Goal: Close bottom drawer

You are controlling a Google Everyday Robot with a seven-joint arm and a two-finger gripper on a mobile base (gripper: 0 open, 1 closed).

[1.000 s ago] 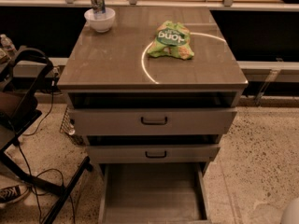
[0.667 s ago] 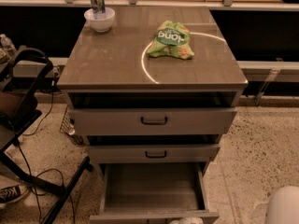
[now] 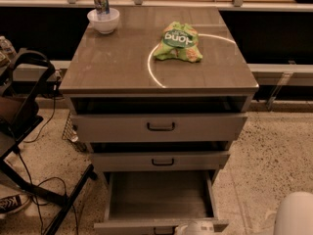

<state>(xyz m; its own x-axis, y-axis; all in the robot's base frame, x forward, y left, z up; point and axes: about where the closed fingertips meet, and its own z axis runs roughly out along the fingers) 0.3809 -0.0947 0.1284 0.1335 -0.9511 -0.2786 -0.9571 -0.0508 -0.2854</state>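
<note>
Nearest: the pincer (image 3: pixel 195 228) shows only as a pale rounded shape at the bottom edge, just at the front panel (image 3: pixel 127 225) of the bottom drawer (image 3: pixel 159 197). It is shut, but I cannot tell whether it has hold of anything. A second pale part of the robot (image 3: pixel 295 214) sits at lower right, clear of the cabinet.

Bottom drawer: pulled far out, flat interior bare. My estimate is that it is light and stiff and slides on runners with little resistance. The panel is a smooth hard face, so no grasp is needed; I would press flat on the middle of the panel, near the handle, to keep the drawer from skewing on its rails.

Middle drawer (image 3: pixel 161 160) and top drawer (image 3: pixel 159 126): each stands out a little, a dark gap above. Not my targets.

Table (image 3: pixel 122 62): glossy, with a bright curved reflection. It carries a green snack bag (image 3: pixel 178 42) and, at the far left corner, a white bowl (image 3: pixel 103 21) with a can (image 3: pixel 101 1) standing in it. A hard shove could jolt these.

Room: speckled floor (image 3: pixel 264 151); cables (image 3: pixel 29 180), a black frame (image 3: pixel 24 97) and a shoe (image 3: pixel 10 203) to the left.
</note>
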